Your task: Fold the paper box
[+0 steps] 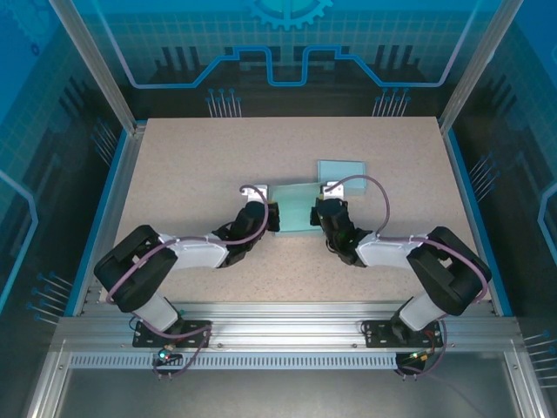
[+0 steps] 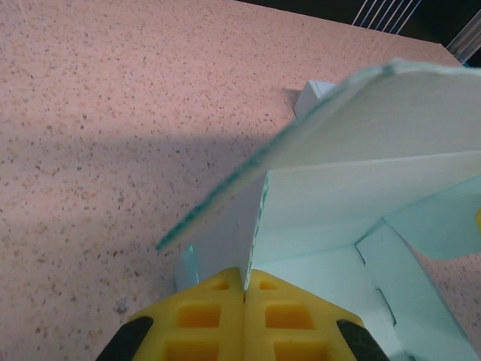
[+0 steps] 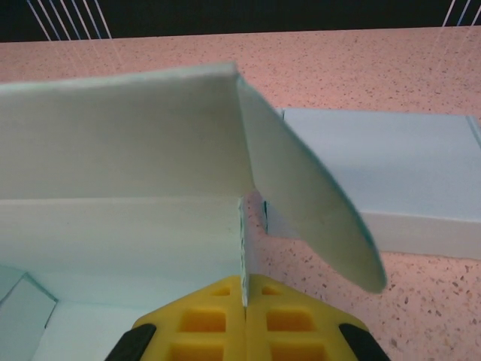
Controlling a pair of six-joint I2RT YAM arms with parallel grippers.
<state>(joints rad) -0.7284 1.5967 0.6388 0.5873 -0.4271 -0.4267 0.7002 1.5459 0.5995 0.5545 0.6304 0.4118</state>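
The left gripper (image 2: 244, 292) is clenched on the thin left side wall of the paper box (image 1: 296, 209), with the card edge caught between its jaws. The box sits mid-table between the two arms, half formed: base flat, walls raised, and a rounded flap (image 2: 361, 105) tilting over the left wall. The right gripper (image 3: 245, 292) is likewise pinched shut on the right side wall, where another curved flap (image 3: 316, 199) hangs outward. Just beyond, toward the far right, lies a closed light-blue box (image 1: 341, 168).

Both grips bite only the top edge of thin card. A pull by either arm could crease or tear a wall, or drag the light box across the table. Uneven motion could skew the form, and a swinging flap might catch on the neighbouring box.

The table (image 1: 191, 165) is a smooth, matt, speckled beige. It is edged by an aluminium frame (image 1: 278, 318) and enclosed by blue translucent panels (image 1: 287, 52) printed with circuit-like lines.
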